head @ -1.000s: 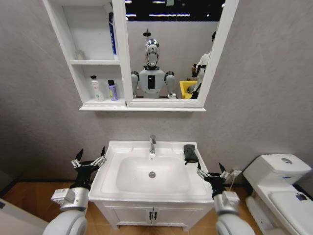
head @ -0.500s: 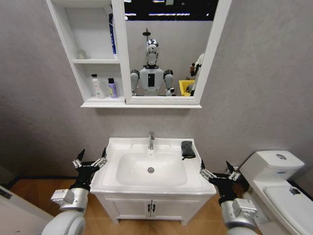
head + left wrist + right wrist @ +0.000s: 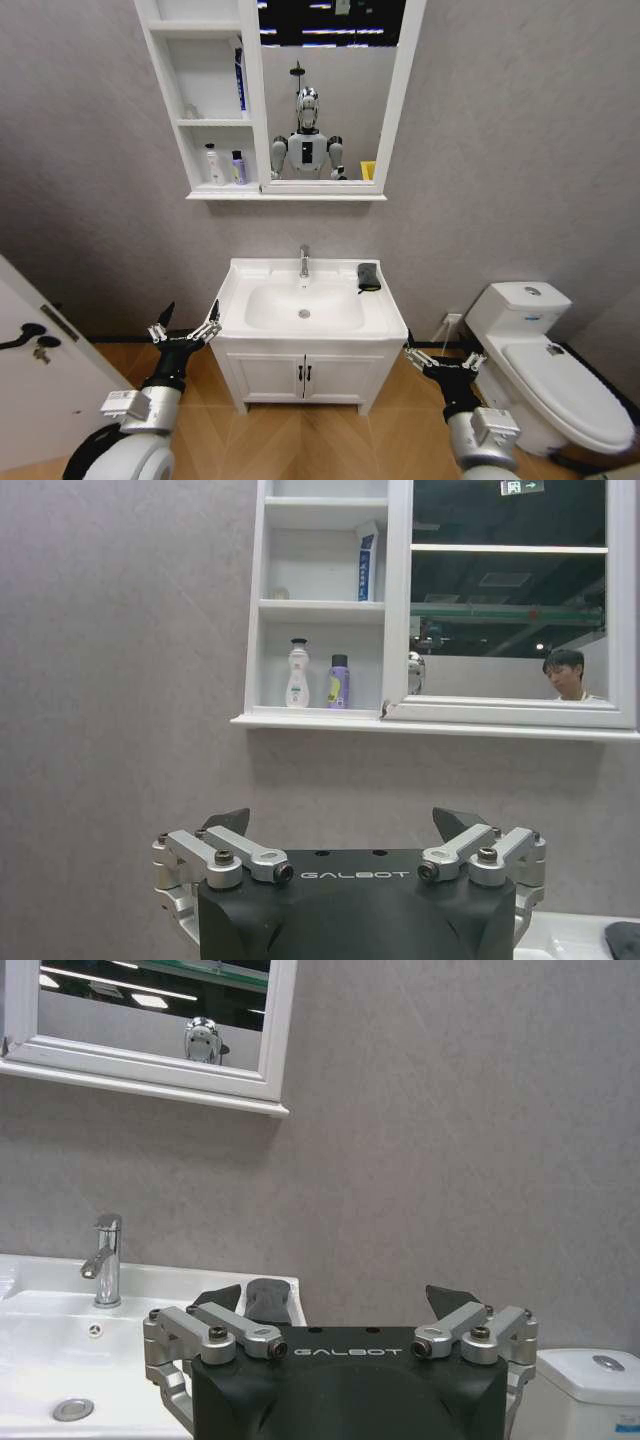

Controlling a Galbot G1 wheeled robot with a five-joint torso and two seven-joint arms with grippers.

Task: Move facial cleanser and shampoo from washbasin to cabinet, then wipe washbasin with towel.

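The white washbasin (image 3: pixel 236 300) with its chrome faucet (image 3: pixel 304 262) stands in front of me, on a vanity. The dark towel (image 3: pixel 368 277) lies on the basin's back right rim. High on the wall, the cabinet (image 3: pixel 198 100) holds a white bottle (image 3: pixel 213 165) and a small purple bottle (image 3: pixel 238 167) in its lowest compartment. Which one is the facial cleanser and which the shampoo I cannot tell. My left gripper (image 3: pixel 188 316) is open, low beside the basin's left edge. My right gripper (image 3: pixel 443 352) is open, low off the basin's right front corner. Both hold nothing.
A white toilet (image 3: pixel 540 350) stands to the right of the vanity (image 3: pixel 300 376). A white door with a black handle (image 3: pixel 30 335) juts in at the left. A blue tube (image 3: pixel 241 80) stands on the cabinet's middle shelf, next to the mirror (image 3: pixel 325 90).
The whole view has pulled back, so the basin and cabinet look smaller and the door has come into sight. Both grippers stay open and empty.
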